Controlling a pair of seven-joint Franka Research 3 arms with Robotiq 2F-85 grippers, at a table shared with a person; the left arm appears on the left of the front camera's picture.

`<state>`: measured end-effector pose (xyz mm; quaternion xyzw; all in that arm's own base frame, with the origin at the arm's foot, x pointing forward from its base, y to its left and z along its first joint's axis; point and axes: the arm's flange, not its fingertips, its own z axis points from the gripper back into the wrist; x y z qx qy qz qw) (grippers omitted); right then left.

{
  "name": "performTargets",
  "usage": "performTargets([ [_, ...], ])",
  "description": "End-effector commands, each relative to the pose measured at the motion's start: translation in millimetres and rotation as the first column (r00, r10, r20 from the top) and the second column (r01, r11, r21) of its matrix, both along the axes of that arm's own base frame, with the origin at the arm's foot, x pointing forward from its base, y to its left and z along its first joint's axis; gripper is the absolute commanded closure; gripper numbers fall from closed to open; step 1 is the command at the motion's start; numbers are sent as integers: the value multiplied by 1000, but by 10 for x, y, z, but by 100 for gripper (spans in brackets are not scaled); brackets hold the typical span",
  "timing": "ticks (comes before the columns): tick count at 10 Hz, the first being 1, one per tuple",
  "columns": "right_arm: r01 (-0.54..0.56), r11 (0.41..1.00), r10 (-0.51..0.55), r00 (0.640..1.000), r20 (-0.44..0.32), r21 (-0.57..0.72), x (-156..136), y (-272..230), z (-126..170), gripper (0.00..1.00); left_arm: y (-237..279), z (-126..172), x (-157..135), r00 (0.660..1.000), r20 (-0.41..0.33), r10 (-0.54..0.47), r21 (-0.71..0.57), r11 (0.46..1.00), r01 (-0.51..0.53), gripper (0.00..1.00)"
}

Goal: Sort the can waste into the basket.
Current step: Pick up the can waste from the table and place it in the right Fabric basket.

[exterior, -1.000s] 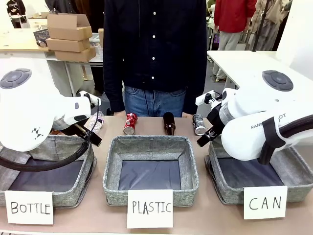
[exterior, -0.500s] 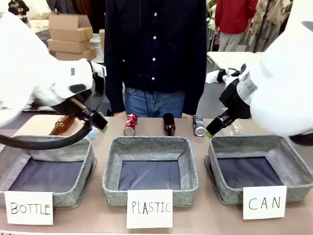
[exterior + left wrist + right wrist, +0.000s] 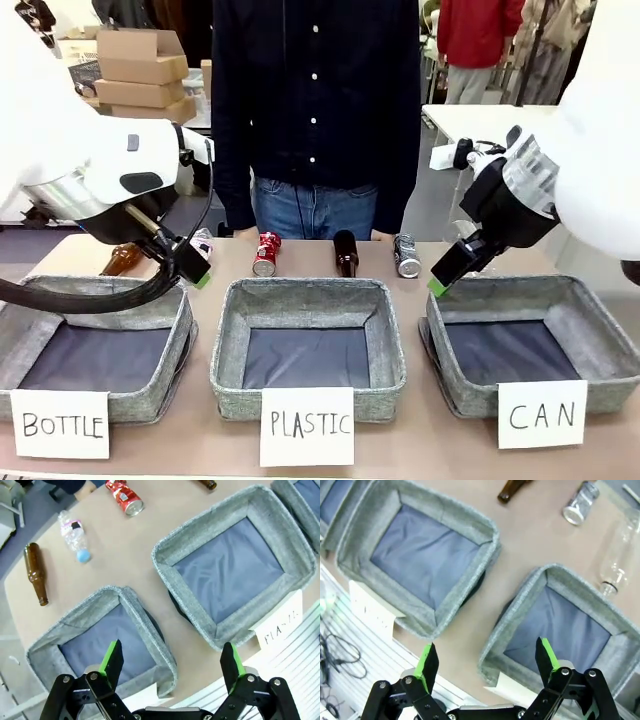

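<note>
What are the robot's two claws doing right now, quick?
Left gripper: open, holding nothing.
Right gripper: open, holding nothing.

Red can, silvery can lying flat, grey basket

Three grey fabric bins — plus two drink cans, two brown glass bottles and two clear plastic bottles.

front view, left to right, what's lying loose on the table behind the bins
brown bottle → clear plastic bottle → red can → dark bottle → silvery can
</note>
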<state>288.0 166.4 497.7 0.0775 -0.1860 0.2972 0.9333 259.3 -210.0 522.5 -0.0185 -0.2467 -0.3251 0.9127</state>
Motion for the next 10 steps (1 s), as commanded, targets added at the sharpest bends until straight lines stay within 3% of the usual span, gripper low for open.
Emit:
performTargets([
  [1, 163, 974, -153, 985, -80, 155, 54, -162, 91, 0, 41, -1, 117, 974, -127, -187, -194, 968, 161, 0],
  [2, 398, 883, -364, 915, -172, 249, 57, -414, 202, 0, 319, 129, 188, 958, -161, -236, -463, 876, 138, 0],
  [3, 465, 766, -384, 885, -265, 444, -11, -788, 296, 0, 713, 213, 191, 959, -182, -215, -635, 771, 52, 0],
  [4, 463, 614, -311, 886, -343, 639, -97, -1220, 312, 0, 1112, 222, 146, 968, -191, -164, -737, 675, -31, 0],
  [5, 407, 405, -162, 913, -374, 819, -178, -1667, 221, 0, 1538, 147, 69, 978, -191, -88, -835, 539, -115, 0],
  [6, 404, 283, -163, 914, -371, 870, -243, -1906, 123, 0, 1796, 31, -2, 983, -169, -77, -879, 464, -115, 0],
  [7, 404, 212, -196, 910, -366, 890, -288, -2040, 67, 0, 1922, -99, -10, 983, -174, -60, -903, 408, -134, 0],
  [8, 409, 188, -236, 901, -363, 893, -301, -2084, 43, 0, 1944, -220, 48, 979, -198, -58, -906, 391, -160, 0],
  [9, 440, 207, -327, 873, -362, 874, -299, -2049, 62, 0, 1894, -319, 200, 958, -287, -23, -868, 429, -250, 0],
  [10, 457, 383, -251, 888, -386, 803, -78, -2363, 523, 0, 2212, 485, 403, 978, -193, -76, -897, 417, -144, 0],
])
